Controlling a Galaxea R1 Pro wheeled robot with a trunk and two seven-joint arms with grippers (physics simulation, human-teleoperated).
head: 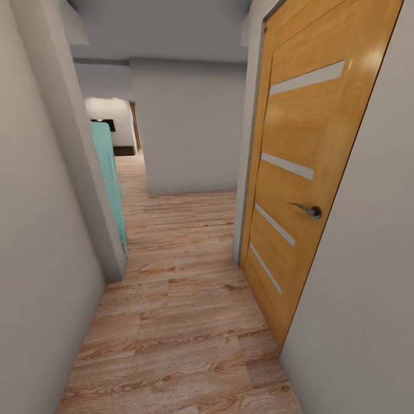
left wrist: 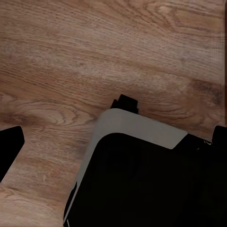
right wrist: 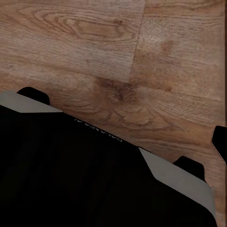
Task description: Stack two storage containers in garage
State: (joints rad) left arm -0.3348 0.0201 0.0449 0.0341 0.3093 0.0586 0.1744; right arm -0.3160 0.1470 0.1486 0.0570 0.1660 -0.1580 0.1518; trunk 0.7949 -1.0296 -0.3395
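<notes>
The two storage containers are out of view. I am in a narrow hallway with a light wood-plank floor [head: 184,322]. In the left wrist view my left gripper [left wrist: 113,142] is open, one dark fingertip [left wrist: 9,149] at each side edge, nothing between them, above the robot's black and grey base [left wrist: 142,179]. My right gripper [right wrist: 113,142] looks open too, with one fingertip [right wrist: 220,142] showing at the frame's edge over the same base [right wrist: 71,170] and plank floor.
A wooden door with glass slats [head: 305,172] and a metal handle [head: 310,211] stands shut on the right. A grey wall [head: 34,230] flanks the left, with a teal panel [head: 109,172] past its corner. The hallway runs ahead to a grey wall [head: 190,126] and bends left.
</notes>
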